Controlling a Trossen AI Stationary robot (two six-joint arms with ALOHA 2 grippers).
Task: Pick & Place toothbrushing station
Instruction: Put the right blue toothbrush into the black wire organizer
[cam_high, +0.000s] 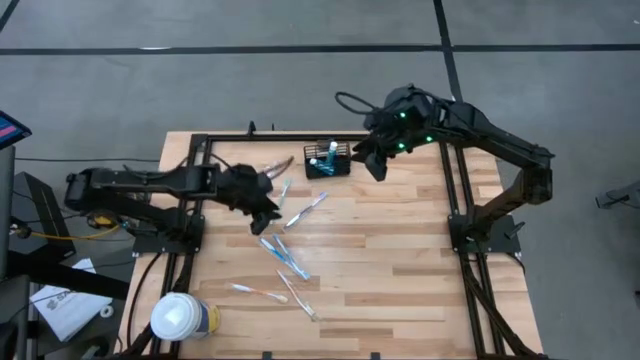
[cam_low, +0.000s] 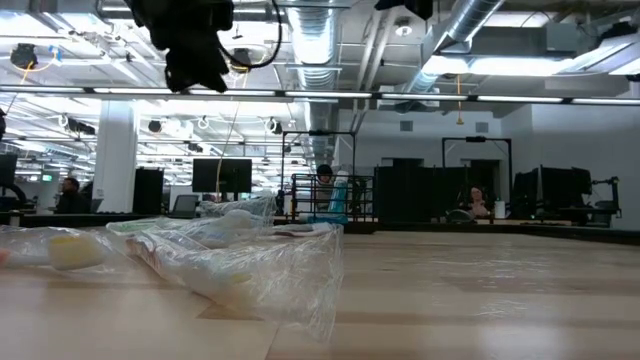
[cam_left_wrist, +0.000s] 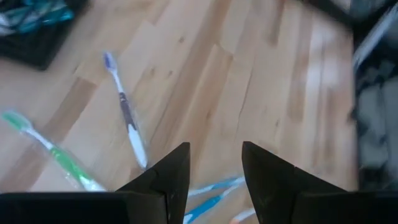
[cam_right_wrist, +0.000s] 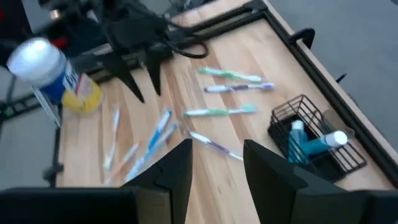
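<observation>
So the little black wire basket (cam_high: 328, 160) is sitting near the far edge of the wooden surface (cam_high: 400, 260), about in the middle between the two arms, with a couple of teal toothpaste tubes (cam_right_wrist: 314, 146) standing/leaning inside it. Right beside it, on its right, the right end effector (cam_high: 378, 165) hangs above the surface with its fingers parted a moderate amount and nothing between them; its wrist view looks down at a slant past them at the basket and the scattered brushes. On the other side of the basket, a bit nearer, the left end effector (cam_high: 268, 208) is up off the surface too, fingers also spread with an empty gap, hovering over the brush pile. Toothbrushes are strewn across the middle of the surface: a purple-and-white one (cam_left_wrist: 124, 106) and a green one (cam_left_wrist: 50, 149) lying flat and apart from each other, a pair of blue ones (cam_high: 285, 255) side by side closer to the near edge, and a couple more wrapped ones (cam_high: 255, 291) further down. A white-lidded yellow-and-blue cup (cam_high: 183, 318) stands at the near left corner. The surface is light wood planks inside a black metal frame (cam_high: 452, 190). From table height you mostly see crinkly clear wrapping (cam_low: 240, 265) up close, and behind it a big open office with monitors, exposed ceiling ducts (cam_low: 330, 40) and strip lights, plus a few people seated at desks far off.
</observation>
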